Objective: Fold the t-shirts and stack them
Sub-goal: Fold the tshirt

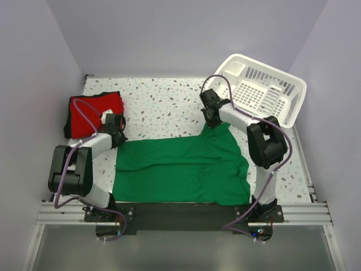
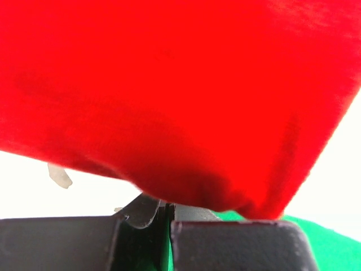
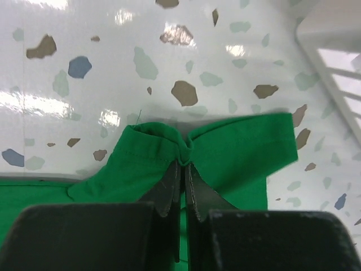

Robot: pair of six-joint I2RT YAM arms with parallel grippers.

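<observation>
The green t-shirt (image 1: 180,169) lies spread flat at the front middle of the table. The red t-shirt (image 1: 93,110) lies folded at the back left. My left gripper (image 1: 117,129) is at the green shirt's far left corner, right beside the red shirt. In the left wrist view the left gripper (image 2: 168,206) is shut, with green cloth (image 2: 327,248) showing in its gap and the red shirt (image 2: 169,84) filling the view ahead. My right gripper (image 1: 210,116) is shut on the green shirt's far right corner; in the right wrist view the right gripper (image 3: 183,165) pinches a puckered fold of green cloth (image 3: 237,152).
A white slatted basket (image 1: 265,93) stands tilted at the back right, close behind the right gripper; its rim shows in the right wrist view (image 3: 321,34). Speckled tabletop (image 1: 163,101) lies between the shirts. Walls close in the table on three sides.
</observation>
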